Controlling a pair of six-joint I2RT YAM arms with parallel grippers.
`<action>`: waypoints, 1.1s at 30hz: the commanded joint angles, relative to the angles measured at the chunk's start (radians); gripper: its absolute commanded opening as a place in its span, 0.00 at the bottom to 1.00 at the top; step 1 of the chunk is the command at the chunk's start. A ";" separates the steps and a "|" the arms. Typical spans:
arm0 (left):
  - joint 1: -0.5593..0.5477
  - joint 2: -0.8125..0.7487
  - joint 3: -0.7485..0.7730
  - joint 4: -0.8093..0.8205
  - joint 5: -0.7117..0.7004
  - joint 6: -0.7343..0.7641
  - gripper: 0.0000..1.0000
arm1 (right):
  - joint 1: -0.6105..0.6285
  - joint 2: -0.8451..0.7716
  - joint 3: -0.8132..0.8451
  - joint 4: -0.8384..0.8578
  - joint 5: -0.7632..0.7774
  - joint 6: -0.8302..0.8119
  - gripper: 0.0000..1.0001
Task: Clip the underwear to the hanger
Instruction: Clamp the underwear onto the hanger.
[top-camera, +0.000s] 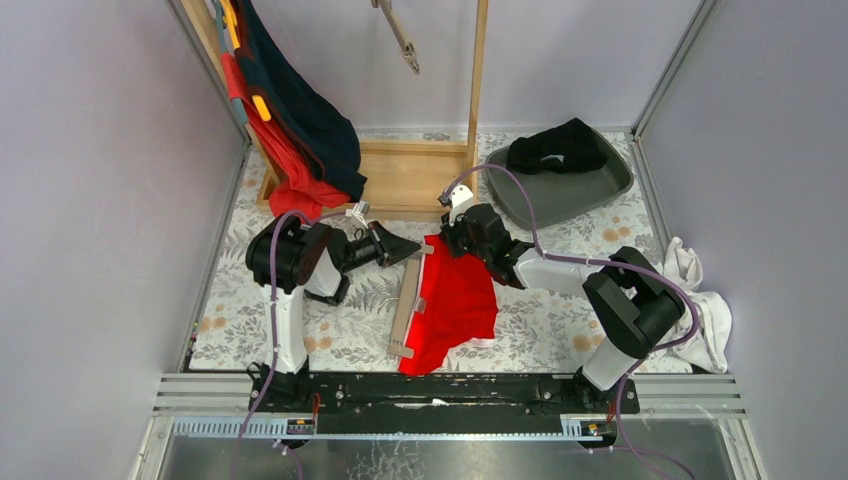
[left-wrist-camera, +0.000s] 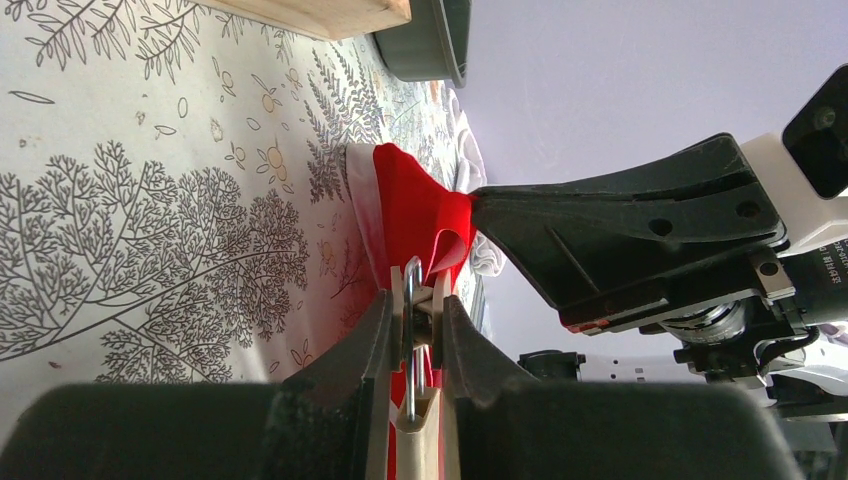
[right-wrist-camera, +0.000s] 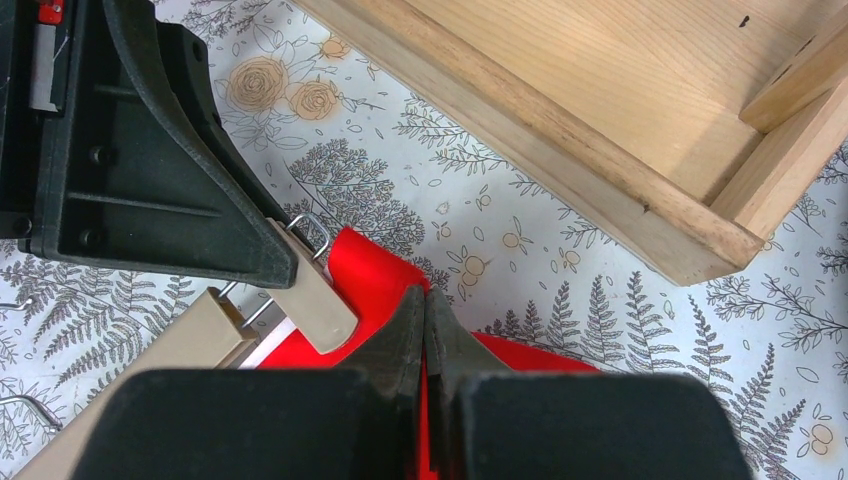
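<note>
Left tool (left-wrist-camera: 418, 300) pinches the clip (right-wrist-camera: 318, 300) at the upper end of the hanger (top-camera: 406, 312), one finger on each lever. Judged purpose: squeezing the levers spreads the clip mouth so that cloth can go in. Right tool (right-wrist-camera: 425, 318) is pressed together on a fold of the red underwear (top-camera: 462, 300) and holds that corner up beside the clip, probably to feed the edge in. The hanger, its upper end held off the desk (top-camera: 335, 335), is in the middle of the top view, running down and slightly left. The underwear is spread just right of it, its upper corner raised where the two tools meet. In the left wrist view the red fold curls right over the clip's wire spring; whether the edge already sits inside the mouth cannot be told from these angles. The split of work looks sensible: one arm opens, the other feeds. Behind, at upper centre, stands a wooden rack base (top-camera: 405, 178), and at upper right a grey tray (top-camera: 610, 190) with a black garment (top-camera: 555, 148). Writing: no brand or label is readable; small print on the dark housing at the right edge of the left wrist view is too fine to read.
</note>
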 joint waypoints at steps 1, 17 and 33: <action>-0.010 -0.037 0.013 0.071 -0.001 0.004 0.00 | 0.006 -0.002 0.047 0.040 0.007 -0.010 0.00; -0.025 -0.026 0.022 0.072 -0.002 0.002 0.00 | 0.005 -0.008 0.047 0.045 0.022 -0.008 0.00; -0.027 -0.014 0.019 0.070 0.002 0.012 0.02 | 0.000 -0.009 0.049 0.043 0.030 -0.006 0.00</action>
